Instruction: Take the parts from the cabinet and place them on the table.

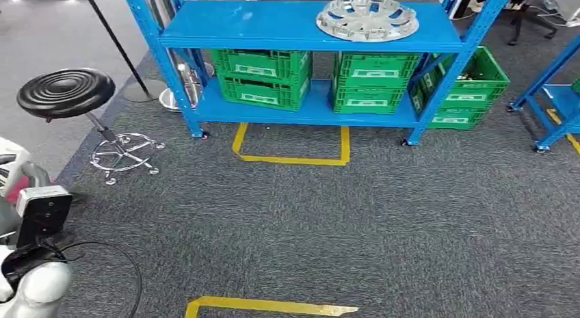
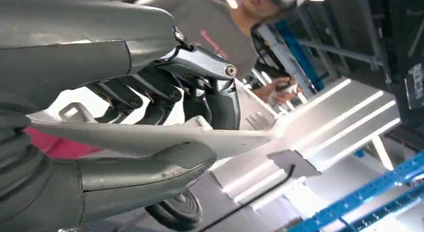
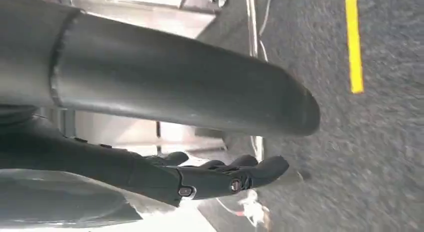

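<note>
A silver hubcap [image 1: 367, 18] lies on the top shelf of the blue cabinet rack [image 1: 301, 32], straight ahead across the carpet. My left hand [image 2: 165, 82] grips a flat white part [image 2: 150, 137] between its thumb [image 2: 150, 172] and dark fingers. In the head view that arm's wrist [image 1: 41, 215] sits at the lower left edge, with a bit of white part [image 1: 9, 157] beyond it. My right hand [image 3: 150, 77] hangs over the carpet, its fingers [image 3: 225, 179] stretched out and holding nothing.
Green crates [image 1: 263, 75] [image 1: 373, 82] fill the lower shelf, and another [image 1: 472, 85] stands behind the rack's right leg. A black stool [image 1: 66, 91] stands at the left. Yellow tape [image 1: 291, 157] marks the floor before the rack. A person [image 2: 220, 27] stands close behind my left hand.
</note>
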Controlling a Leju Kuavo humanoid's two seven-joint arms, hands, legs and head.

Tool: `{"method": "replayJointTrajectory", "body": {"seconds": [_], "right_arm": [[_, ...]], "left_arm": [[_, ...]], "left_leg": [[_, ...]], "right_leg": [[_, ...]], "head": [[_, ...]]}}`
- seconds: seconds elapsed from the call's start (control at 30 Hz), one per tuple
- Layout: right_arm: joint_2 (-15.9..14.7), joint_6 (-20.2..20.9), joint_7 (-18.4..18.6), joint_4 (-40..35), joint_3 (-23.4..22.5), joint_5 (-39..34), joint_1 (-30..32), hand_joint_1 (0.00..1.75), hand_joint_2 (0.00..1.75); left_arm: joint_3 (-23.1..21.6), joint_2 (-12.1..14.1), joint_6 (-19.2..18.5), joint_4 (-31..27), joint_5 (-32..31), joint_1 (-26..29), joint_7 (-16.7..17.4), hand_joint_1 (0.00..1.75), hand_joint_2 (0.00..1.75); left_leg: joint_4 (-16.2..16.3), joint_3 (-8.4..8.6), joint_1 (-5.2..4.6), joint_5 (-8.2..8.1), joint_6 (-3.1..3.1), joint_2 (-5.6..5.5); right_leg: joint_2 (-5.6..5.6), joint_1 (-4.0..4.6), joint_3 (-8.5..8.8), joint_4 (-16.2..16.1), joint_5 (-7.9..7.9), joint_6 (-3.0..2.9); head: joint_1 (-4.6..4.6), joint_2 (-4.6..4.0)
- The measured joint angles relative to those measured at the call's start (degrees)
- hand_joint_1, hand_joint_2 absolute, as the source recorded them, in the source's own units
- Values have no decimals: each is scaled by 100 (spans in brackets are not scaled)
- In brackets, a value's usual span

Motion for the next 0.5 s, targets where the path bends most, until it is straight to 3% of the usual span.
{"method": "replayJointTrajectory", "body": {"seconds": [0.03,0.07,0.17,0.2,0.23,0.3,0.33,0.37,0.4,0.47,0.5], "right_arm": [[16,0,0,-2,-2,0,8,0,0],[16,0,0,-2,0,5,-6,0,0],[16,-4,-4,-2,-6,26,8,0,0],[16,-11,-7,-4,-9,35,-4,0,0],[18,-11,-11,-4,-9,40,-4,0,0],[20,-11,-13,-4,-9,44,16,0,0],[20,-13,-15,-4,-9,48,24,0,0],[20,-13,-13,-4,-9,55,23,0,0],[20,-13,-15,-4,-9,57,17,0,0],[22,-13,-15,-4,-9,57,0,0,0],[27,-13,-15,-4,-9,57,-5,0,0]], "left_arm": [[11,0,0,-22,0,-1,2,175,175],[11,-7,2,-42,-9,20,7,175,175],[37,2,2,-50,-9,68,7,175,175],[52,2,4,-61,-11,84,7,175,175],[59,2,4,-75,-13,70,7,175,175],[61,0,2,-88,-17,75,7,175,175],[68,0,2,-88,-17,88,7,175,175],[81,0,2,-88,-17,105,7,175,175],[94,0,2,-88,-17,117,7,175,175],[105,0,2,-94,-17,117,7,175,175],[111,0,2,-111,-20,114,7,175,175]], "left_leg": [[108,-68,-8,-28,-51,-56],[97,-102,-5,5,-90,-98],[77,-143,35,51,-187,-259],[185,-182,15,-46,-179,34],[507,-317,-8,-263,-172,243],[1500,-746,-15,-756,-165,337],[1857,-888,-17,-889,-152,339],[1956,-909,-24,-885,-132,341],[1797,-791,-42,-755,-101,352],[858,-261,-114,-305,14,460],[352,20,-179,-152,100,699]], "right_leg": [[-1,20,39,-15,-3,-97],[-118,29,-1,52,-3,-172],[-298,47,-24,95,17,-332],[-368,59,-25,89,30,-386],[-432,83,-33,87,34,-428],[-608,141,-65,87,41,-462],[-691,165,-80,87,45,-476],[-766,188,-87,88,48,-481],[-845,206,-88,88,48,-482],[-993,236,-70,87,47,-482],[-1057,242,-56,87,46,-482]], "head": [[22,0],[3,0],[-4,0],[-22,0],[-57,0],[-63,0],[-61,0],[-61,0],[-61,0],[-63,0],[-63,0]]}}
